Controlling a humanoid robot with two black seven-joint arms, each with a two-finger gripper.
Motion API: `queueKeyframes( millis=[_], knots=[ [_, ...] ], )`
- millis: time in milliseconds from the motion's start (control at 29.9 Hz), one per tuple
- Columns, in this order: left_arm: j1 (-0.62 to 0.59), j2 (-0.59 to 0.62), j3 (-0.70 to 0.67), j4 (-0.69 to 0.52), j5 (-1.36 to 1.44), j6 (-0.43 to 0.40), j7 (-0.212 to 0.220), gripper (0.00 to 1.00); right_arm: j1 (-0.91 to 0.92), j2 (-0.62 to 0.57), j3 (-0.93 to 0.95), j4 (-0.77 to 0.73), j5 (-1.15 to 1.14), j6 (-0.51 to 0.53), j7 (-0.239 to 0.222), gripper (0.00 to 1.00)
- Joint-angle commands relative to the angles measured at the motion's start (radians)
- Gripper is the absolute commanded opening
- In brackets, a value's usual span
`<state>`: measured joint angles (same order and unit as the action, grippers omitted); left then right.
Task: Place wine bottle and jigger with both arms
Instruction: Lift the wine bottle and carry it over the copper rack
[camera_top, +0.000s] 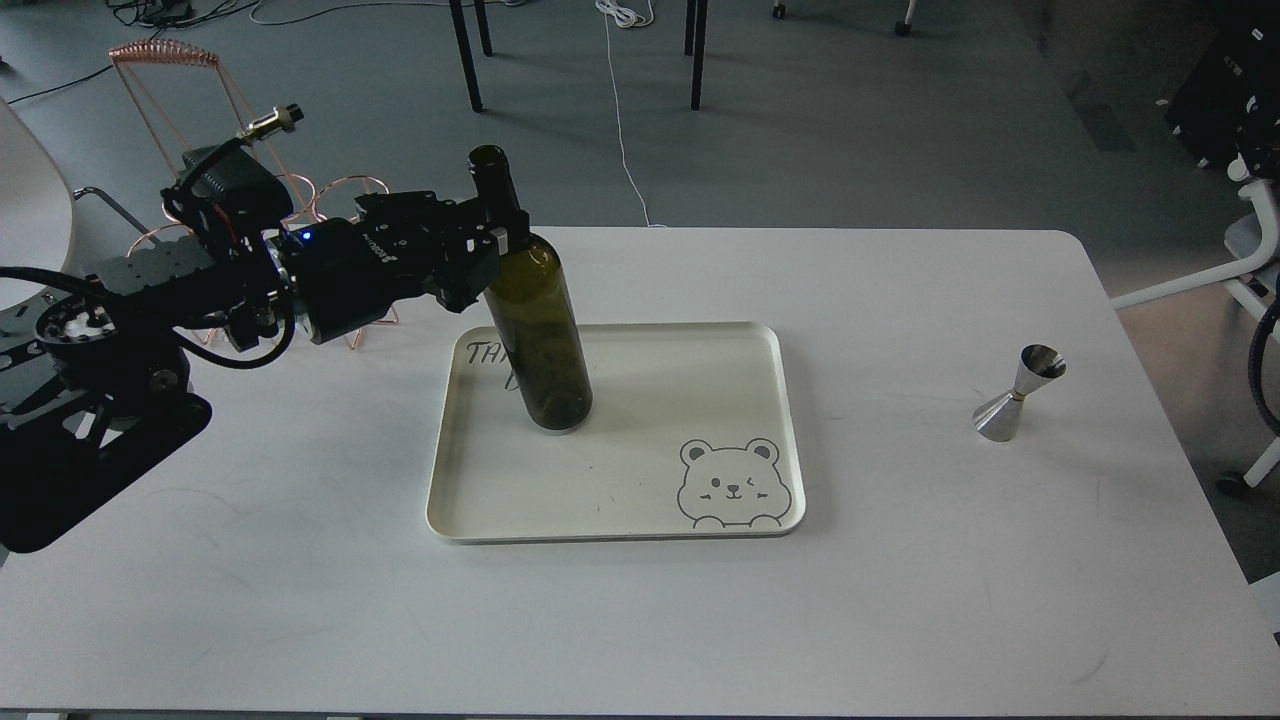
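Wine bottle (540, 330) upright on tray (700, 500)

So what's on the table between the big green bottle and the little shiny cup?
In the head view, the wine bottle and the jigger have the tray's right side, with its bear drawing, then bare white table between them.

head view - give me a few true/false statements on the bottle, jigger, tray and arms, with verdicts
1. The wine bottle stands upright on the tray. True.
2. The jigger is on the tray. False: it stands on the table, right of the tray.
3. The left gripper is at the bottle's shoulder. True.
4. The right gripper holds the jigger. False: no right gripper is in view.
5. The bottle is corked. False: its mouth is open.
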<state>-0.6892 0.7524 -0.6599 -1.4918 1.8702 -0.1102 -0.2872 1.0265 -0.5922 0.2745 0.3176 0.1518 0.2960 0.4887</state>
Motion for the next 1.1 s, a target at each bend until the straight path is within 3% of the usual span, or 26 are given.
queueKeyframes(
  millis=[0,200,434,1069],
  knots=[
    [-0.007,0.011,-0.006,-0.016,0.0,0.003,-0.001,0.13,0.0,-0.008,0.0,0.0,0.0,0.0,0.0,0.97],
    [-0.029,0.085,-0.029,-0.059,-0.011,0.003,-0.004,0.1,0.001,-0.014,-0.001,0.0,0.0,0.0,0.0,0.97],
    [-0.162,0.231,-0.018,-0.041,-0.189,-0.014,-0.006,0.09,0.003,-0.015,0.0,0.0,0.0,0.0,0.0,0.97],
    [-0.233,0.266,-0.012,0.353,-0.189,-0.023,-0.102,0.08,0.006,-0.017,-0.001,0.0,0.0,0.002,0.0,0.97]
  ],
)
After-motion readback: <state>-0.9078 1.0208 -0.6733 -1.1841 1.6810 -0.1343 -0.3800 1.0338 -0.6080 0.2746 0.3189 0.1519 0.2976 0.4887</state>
